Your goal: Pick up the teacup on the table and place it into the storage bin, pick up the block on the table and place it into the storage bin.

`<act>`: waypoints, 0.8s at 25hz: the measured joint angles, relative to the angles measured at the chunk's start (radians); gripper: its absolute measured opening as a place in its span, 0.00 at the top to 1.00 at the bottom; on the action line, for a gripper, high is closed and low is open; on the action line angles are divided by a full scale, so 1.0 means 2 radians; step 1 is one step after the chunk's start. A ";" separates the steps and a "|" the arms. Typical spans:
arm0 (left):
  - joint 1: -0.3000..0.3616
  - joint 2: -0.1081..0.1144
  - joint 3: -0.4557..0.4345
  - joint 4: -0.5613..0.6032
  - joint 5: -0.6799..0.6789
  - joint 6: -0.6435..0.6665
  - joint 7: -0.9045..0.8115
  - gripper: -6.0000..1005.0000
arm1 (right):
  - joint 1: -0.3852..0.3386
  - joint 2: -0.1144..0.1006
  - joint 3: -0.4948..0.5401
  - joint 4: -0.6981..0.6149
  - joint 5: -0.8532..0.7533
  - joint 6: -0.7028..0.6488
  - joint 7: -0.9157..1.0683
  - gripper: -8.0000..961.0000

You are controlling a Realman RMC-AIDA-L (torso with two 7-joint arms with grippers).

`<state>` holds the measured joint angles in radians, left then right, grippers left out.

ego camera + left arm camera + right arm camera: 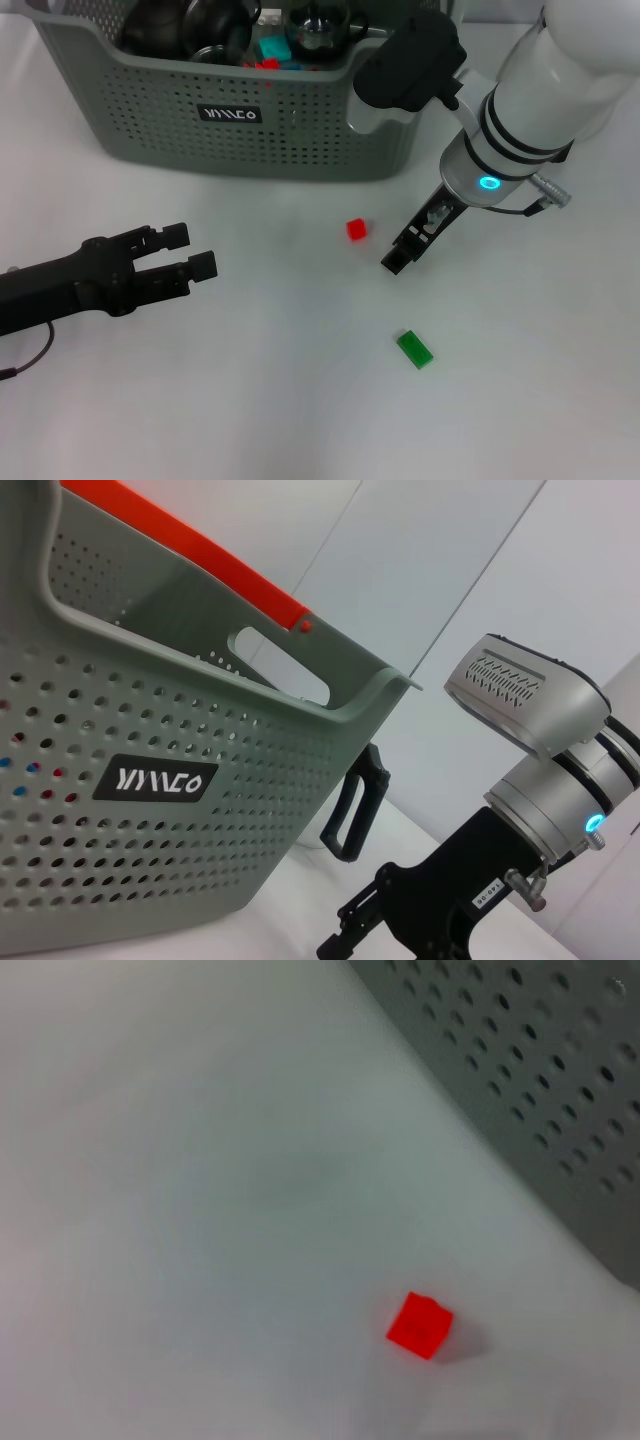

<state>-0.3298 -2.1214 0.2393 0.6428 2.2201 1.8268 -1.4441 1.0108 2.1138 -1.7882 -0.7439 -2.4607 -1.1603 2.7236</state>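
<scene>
- Green flat plastic block nearest on white table, untouched, apart from both arms.
- Left gripper low over table on left, black fingers spread, gripping nothing; looks parked clear of the work.
- Small red plastic cube mid-table; right gripper just beside it, angled down, probably lining up a pick; finger state cannot tell.
- Large grey-green perforated storage bin farthest, already holding dark teaware and coloured blocks.
</scene>
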 joint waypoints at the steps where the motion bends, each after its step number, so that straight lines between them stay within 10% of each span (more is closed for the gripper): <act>1: 0.000 0.000 0.000 0.000 0.000 0.000 0.000 0.21 | 0.000 0.000 0.000 0.000 0.000 0.000 0.000 0.25; 20: 0.001 0.001 0.000 0.000 0.002 0.000 -0.001 0.21 | -0.026 -0.008 0.043 -0.060 0.007 -0.040 -0.013 0.55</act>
<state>-0.3285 -2.1203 0.2393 0.6428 2.2242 1.8271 -1.4461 0.9596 2.0987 -1.7027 -0.8633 -2.4464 -1.2408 2.6975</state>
